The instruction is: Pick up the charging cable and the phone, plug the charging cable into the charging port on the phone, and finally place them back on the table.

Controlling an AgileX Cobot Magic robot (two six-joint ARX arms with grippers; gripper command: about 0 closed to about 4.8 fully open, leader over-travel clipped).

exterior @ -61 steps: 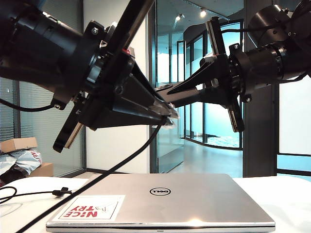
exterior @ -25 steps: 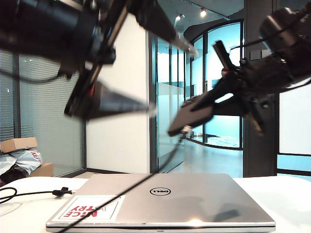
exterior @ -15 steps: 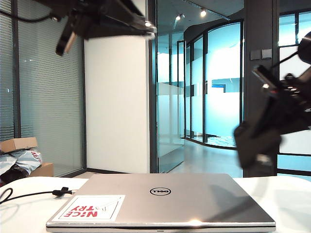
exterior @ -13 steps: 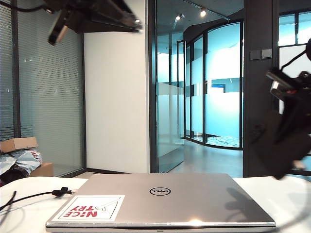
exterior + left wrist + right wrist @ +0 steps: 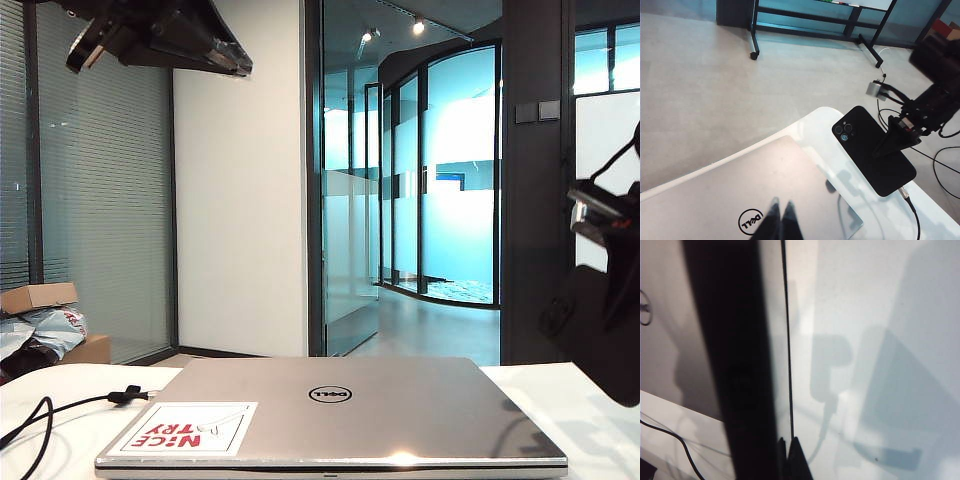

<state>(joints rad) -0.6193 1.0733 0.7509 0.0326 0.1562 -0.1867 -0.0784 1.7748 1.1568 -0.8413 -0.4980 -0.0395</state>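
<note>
The black phone (image 5: 871, 152) hangs tilted over the white table (image 5: 816, 124) past the laptop's corner, camera bump up, with my right gripper (image 5: 891, 145) shut on its side edge. The charging cable's silver plug (image 5: 903, 192) sits in the phone's lower end, and the cord (image 5: 914, 216) trails off it. The right wrist view shows the phone (image 5: 735, 365) edge-on as a dark band beside my right gripper (image 5: 788, 441). In the exterior view the phone (image 5: 605, 350) is a dark shape at the right edge. My left gripper (image 5: 781, 204) (image 5: 238, 66) is shut and empty, high over the laptop.
A closed silver Dell laptop (image 5: 330, 410) with a red-and-white sticker (image 5: 185, 428) fills the table's middle. Slack cable (image 5: 75, 405) with its small black clip (image 5: 128, 394) lies on the table (image 5: 590, 420) left of the laptop. A cardboard box (image 5: 38, 297) and bags sit far left.
My left gripper has let go, shut and swung up to the left. My right gripper has carried the plugged-in phone down and to the right. The cable's slack has dropped onto the table.
</note>
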